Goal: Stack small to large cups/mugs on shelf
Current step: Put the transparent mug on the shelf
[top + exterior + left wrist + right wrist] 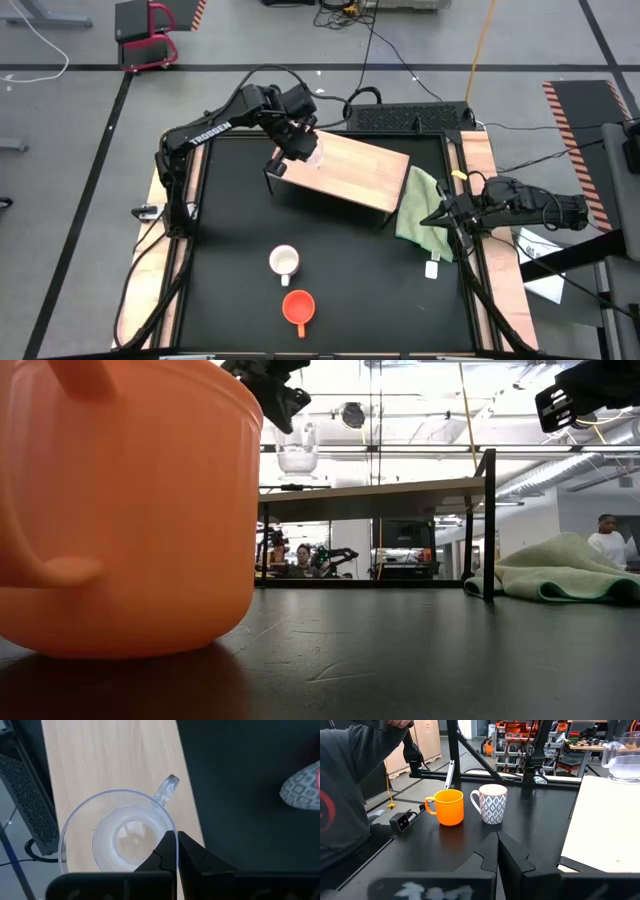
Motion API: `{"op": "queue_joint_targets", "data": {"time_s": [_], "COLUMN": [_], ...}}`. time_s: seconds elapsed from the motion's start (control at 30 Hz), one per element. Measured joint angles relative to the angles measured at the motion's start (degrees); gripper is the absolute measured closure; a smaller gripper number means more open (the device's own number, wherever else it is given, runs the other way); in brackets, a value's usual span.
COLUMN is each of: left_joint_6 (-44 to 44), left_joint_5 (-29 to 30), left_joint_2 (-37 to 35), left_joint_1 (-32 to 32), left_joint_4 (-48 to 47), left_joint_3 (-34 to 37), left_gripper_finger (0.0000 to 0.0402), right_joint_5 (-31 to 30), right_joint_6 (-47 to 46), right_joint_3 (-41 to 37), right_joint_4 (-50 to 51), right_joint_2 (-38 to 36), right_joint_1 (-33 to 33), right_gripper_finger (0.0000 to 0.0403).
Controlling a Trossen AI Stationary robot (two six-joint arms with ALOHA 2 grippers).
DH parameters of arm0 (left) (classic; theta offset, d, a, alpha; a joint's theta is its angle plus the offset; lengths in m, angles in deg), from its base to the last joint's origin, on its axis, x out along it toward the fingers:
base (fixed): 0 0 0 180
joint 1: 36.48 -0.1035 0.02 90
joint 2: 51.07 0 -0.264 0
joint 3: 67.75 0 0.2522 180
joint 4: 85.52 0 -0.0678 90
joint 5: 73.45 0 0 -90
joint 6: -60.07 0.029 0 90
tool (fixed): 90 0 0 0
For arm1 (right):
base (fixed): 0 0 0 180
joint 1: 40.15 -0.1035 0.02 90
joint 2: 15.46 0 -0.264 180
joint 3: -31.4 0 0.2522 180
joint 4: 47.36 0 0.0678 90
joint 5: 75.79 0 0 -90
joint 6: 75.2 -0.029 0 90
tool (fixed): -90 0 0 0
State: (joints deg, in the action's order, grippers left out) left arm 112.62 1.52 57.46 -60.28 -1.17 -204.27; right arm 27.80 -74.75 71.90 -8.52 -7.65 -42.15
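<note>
The small clear cup [125, 840] hangs over the left end of the wooden shelf [350, 170], with my left gripper [176, 834] shut on it. It shows above the board in the low view [298, 456]. The white patterned mug [285, 261] and the orange mug [298, 306] stand upright on the black table nearer the front edge. My right gripper [497, 840] waits shut at the table's right edge, level, holding nothing. My left gripper pinches the clear cup's rim wall [173, 824], about a quarter turn round from the handle [167, 790]. One finger is inside the cup and one outside. The fingers [195, 857] come steeply from above. The cup hangs mouth up, clear of the shelf board.
A green cloth [420, 205] lies crumpled by the shelf's right end. A person in a dark sleeve [350, 795] stands at the table's front edge. Bare black table lies between the mugs and the shelf.
</note>
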Motion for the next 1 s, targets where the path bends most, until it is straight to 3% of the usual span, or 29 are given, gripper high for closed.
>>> {"op": "queue_joint_targets", "data": {"time_s": [0.4,1.0], "left_joint_6": [3.8,6.3], "left_joint_5": [-6.0,-9.3], "left_joint_2": [0.0,0.0], "left_joint_1": [-4.9,-7.7], "left_joint_4": [-4.5,-6.6], "left_joint_3": [0.0,0.0], "left_gripper_finger": [0.0401,0.0401], "right_joint_5": [0.0,0.0], "right_joint_6": [0.0,0.1], "right_joint_3": [0.0,0.0], "right_joint_4": [0.0,0.0], "right_joint_2": [0.0,0.0], "right_joint_1": [0.0,0.0], "right_gripper_finger": [0.0403,0.0403]}}
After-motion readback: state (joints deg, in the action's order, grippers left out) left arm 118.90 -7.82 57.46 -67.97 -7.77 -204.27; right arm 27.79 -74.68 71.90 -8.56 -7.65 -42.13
